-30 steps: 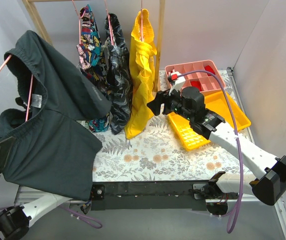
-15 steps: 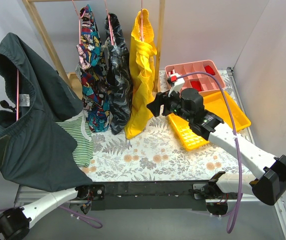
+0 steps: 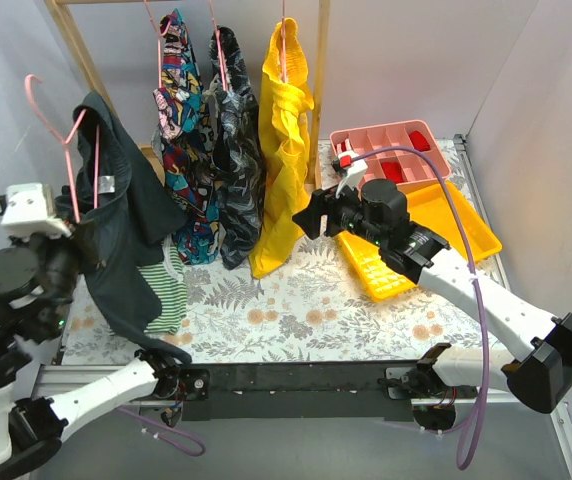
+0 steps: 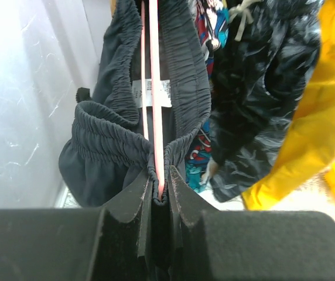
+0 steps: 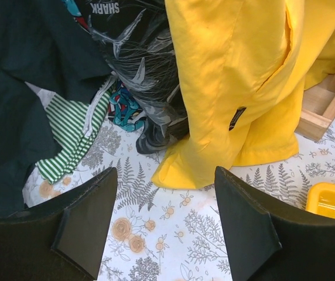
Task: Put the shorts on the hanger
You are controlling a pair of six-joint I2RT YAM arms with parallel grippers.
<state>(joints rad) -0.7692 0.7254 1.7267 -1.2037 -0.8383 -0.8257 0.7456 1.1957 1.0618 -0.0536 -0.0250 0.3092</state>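
Note:
The dark navy shorts [image 3: 126, 240] hang on the pink hanger [image 3: 71, 135], whose hook points up at the far left, left of the rack. My left gripper [image 3: 78, 238] is shut on the hanger's lower wire and the shorts' elastic waistband. In the left wrist view the pink hanger wire [image 4: 154, 99] runs up through the waistband of the shorts [image 4: 115, 140] and into my left gripper [image 4: 159, 188]. My right gripper [image 3: 308, 213] is open and empty above the table, near the yellow garment. It is also wide open in the right wrist view [image 5: 164, 231].
A multicoloured garment [image 3: 178, 85], a black-and-grey patterned garment [image 3: 234, 150] and a yellow garment [image 3: 284, 150] hang on the wooden rack [image 3: 88, 62]. A green striped cloth [image 3: 163, 290] lies on the table. A pink compartment tray [image 3: 386, 150] and a yellow tray [image 3: 451, 225] sit at the right.
My left arm has carried the shorts and hanger away from the camera toward the rack, uncovering the striped cloth. The right arm has barely moved.

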